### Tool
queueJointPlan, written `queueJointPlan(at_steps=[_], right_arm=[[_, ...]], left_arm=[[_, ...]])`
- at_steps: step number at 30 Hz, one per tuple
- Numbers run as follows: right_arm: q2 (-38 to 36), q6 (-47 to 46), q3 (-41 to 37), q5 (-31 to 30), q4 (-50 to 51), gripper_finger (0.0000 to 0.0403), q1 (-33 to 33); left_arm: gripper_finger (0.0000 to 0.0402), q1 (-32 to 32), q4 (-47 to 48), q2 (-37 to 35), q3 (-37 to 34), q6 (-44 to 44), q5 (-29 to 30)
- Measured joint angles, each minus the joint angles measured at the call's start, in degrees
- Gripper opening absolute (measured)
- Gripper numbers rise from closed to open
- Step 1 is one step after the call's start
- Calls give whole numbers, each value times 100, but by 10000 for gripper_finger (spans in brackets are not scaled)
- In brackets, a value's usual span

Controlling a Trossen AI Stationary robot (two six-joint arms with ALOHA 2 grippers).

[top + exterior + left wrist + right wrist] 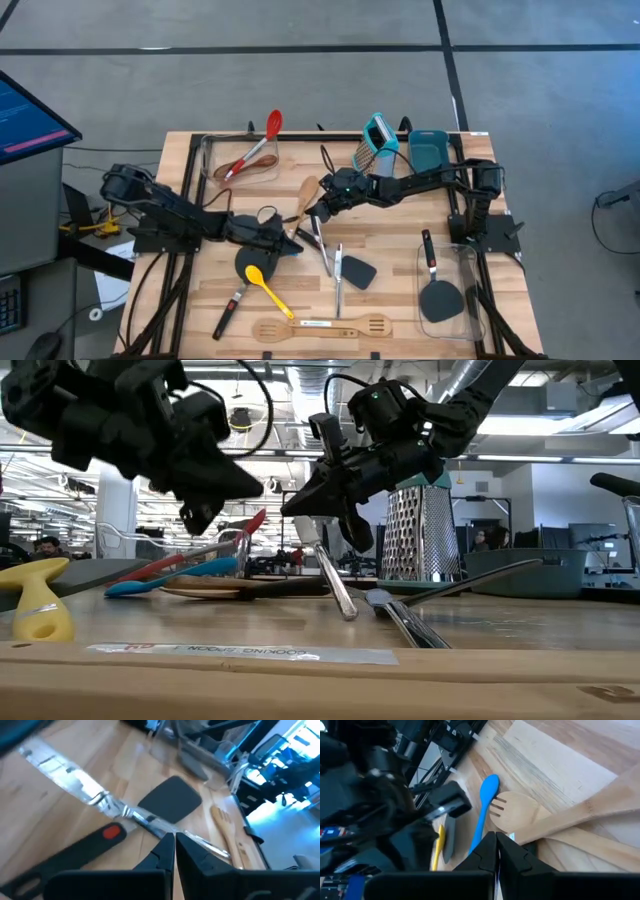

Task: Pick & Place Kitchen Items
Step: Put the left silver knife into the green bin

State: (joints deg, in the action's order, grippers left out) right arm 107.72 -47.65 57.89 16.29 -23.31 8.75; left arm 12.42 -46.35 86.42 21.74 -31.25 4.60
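Kitchen items lie scattered on the wooden table (400,250). My left gripper (292,244) is shut and hovers just above metal cutlery (90,795) and a black spatula (170,800); nothing shows between its fingers. My right gripper (316,210) is shut too, held above a wooden fork-spoon (515,812) and a blue spoon (482,815). In the low view both grippers (197,520) (290,510) hang clear of the table. A yellow spoon (268,288) and a wooden slotted spatula (320,327) lie near the front edge. The teal grater (378,140) stands at the back.
A teal bin (428,150) sits at the back right. A clear container (215,160) at the back left holds red utensils (250,150). Another clear container (470,300) at the right holds a black spatula (438,290). The two grippers are close together mid-table.
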Motion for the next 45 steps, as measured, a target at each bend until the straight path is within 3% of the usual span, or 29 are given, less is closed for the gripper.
queueJointPlan(at_steps=[7, 11, 18, 24, 29, 34, 45], right_arm=[[0, 114, 0, 13, -5, 0, 0], [0, 119, 2, 16, -129, 0, 0], [0, 128, 2, 31, -298, 0, 0], [0, 154, 2, 34, -293, 0, -4], [0, 154, 2, 69, -293, 0, -4], [0, 172, 2, 125, -295, 0, -4], [0, 165, 7, 152, -540, 0, -9]], left_arm=[[5, 174, -839, 762, 11, -380, 876], [21, 176, -1066, 1144, 185, -378, 964], [105, 152, -1085, 1523, 669, -368, 946], [184, 152, -1075, 1565, 682, -367, 813], [227, 152, -687, 1562, 677, -707, 628], [239, 123, -644, 1562, 682, -799, 751], [221, -60, -689, 1610, 850, -767, 892]])
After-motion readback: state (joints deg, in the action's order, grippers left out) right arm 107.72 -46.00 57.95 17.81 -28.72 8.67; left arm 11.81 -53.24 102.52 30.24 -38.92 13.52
